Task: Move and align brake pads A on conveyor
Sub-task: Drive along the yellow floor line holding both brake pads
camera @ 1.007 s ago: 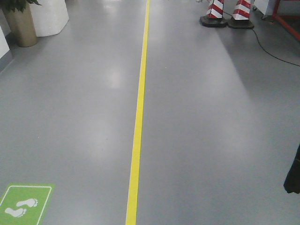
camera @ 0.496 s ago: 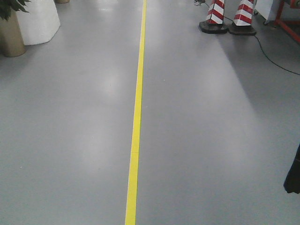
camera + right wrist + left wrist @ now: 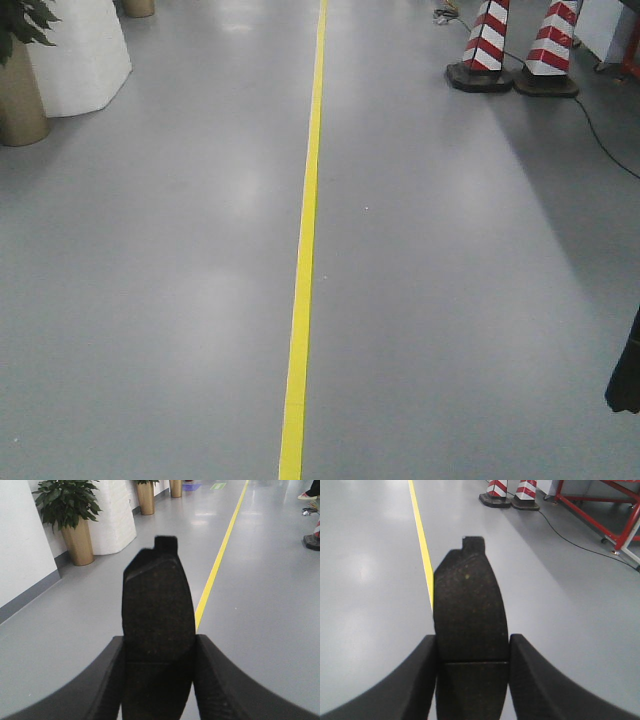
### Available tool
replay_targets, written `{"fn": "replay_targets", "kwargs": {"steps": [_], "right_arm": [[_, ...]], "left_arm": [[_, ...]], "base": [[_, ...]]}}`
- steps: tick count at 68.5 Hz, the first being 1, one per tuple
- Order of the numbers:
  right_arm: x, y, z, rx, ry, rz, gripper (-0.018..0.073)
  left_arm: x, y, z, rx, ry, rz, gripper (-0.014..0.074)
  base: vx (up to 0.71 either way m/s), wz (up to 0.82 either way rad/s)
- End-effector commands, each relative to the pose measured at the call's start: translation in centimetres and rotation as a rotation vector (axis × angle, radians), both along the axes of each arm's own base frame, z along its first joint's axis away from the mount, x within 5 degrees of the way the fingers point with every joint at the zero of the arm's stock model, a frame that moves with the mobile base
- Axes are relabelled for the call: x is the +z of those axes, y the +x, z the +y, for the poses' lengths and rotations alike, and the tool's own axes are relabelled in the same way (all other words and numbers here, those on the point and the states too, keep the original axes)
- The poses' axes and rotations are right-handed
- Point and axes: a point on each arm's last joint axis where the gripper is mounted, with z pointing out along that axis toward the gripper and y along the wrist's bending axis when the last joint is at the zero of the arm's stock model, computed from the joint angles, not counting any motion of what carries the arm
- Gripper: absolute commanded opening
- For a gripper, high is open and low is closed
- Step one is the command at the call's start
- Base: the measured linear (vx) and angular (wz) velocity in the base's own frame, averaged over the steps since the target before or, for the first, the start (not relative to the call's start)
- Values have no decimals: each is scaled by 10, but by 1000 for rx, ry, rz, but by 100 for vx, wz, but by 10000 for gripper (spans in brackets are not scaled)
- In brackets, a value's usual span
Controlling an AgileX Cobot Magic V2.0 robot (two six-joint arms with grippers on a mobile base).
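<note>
left gripper (image 3: 472,680) gripping brake pad (image 3: 469,605) lengthwise outward, right gripper (image 3: 157,680) likewise

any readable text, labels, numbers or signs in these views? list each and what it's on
No readable text, label, number or brand in any view.
Far floor markers, right wrist view: one blue, one green, too small and blurred to read.
Brake pad in the left gripper: dark face, no marking visible.
Brake pad in the right gripper: no marking visible.
Red-and-white striped posts: stripes only.
Yellow floor line: plain.

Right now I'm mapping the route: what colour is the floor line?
Yellow floor line, seen best in the front-facing view.
</note>
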Motion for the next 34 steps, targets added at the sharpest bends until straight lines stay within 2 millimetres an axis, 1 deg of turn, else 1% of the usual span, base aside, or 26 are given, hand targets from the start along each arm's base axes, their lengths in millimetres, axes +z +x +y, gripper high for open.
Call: {"fn": "replay_targets", "kwargs": {"steps": [1,19,34], "right_arm": [[19,0,2,19,27,-120,-4],[19,0,2,19,27,-120,-4],[19,0,2,19,27,-120,-4]], "left_arm": [[16,2,-2,-15,-35,-101,-7],[16,2,-2,-15,-35,-101,-7],[16,2,-2,-15,-35,-101,-7]], "base": [[60,0],[59,-3],[59,-12]]}}
